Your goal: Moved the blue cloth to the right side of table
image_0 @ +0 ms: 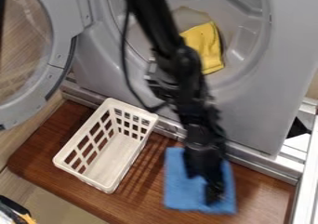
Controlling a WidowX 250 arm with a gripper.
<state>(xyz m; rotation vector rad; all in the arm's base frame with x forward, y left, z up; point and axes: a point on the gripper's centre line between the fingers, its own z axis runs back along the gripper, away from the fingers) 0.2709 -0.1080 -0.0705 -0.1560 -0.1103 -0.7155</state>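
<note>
At five o'clock in the view, a plain blue cloth (177, 187), roughly rectangular with soft edges, lies spread on the brown tabletop (142, 200) beneath the gripper (206, 188), whose fingers cannot be told apart or together. Toward ten o'clock from it sits a white basket (82, 177).

A brown wooden worktop (142, 195) carries a white slotted basket (82, 176), with a blue cloth (177, 186) near it, to the right.
</note>
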